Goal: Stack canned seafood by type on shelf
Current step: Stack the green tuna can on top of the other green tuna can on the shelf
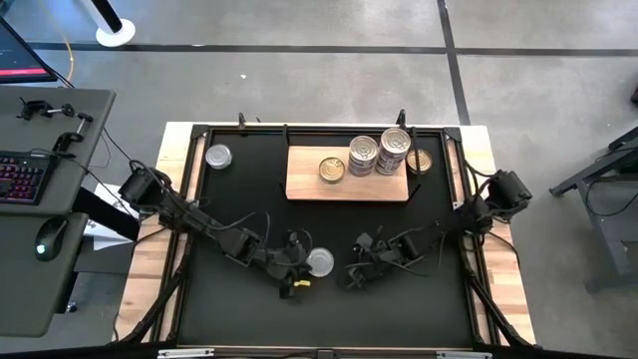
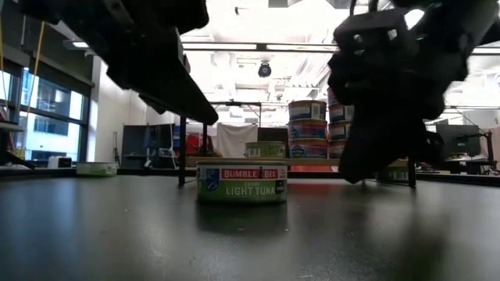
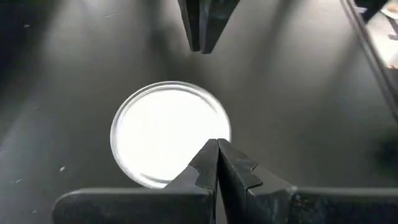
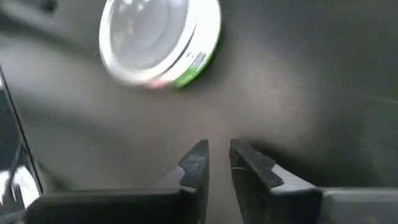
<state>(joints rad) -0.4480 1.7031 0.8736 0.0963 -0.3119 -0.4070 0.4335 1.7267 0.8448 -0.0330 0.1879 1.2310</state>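
Right hand (image 1: 351, 276) is hovering low over the black mat (image 1: 249, 209), fingers slightly parted, gripping nothing. Left hand (image 1: 296, 269), fingers closed, is sitting beside a tuna tin (image 1: 320, 261). Stacked tins (image 1: 380, 152) are standing on the shelf (image 1: 304, 179).

A lone tuna tin (image 1: 320, 262) sits on the black mat (image 1: 329, 309) between the left hand (image 1: 295, 263) and the right hand (image 1: 355, 274) — a narrow lane. The shelf (image 1: 304, 185) is bare at its left end; tin stacks (image 1: 381, 152) crowd its right — another tin (image 1: 218, 156) stands near the mat's far-left corner.
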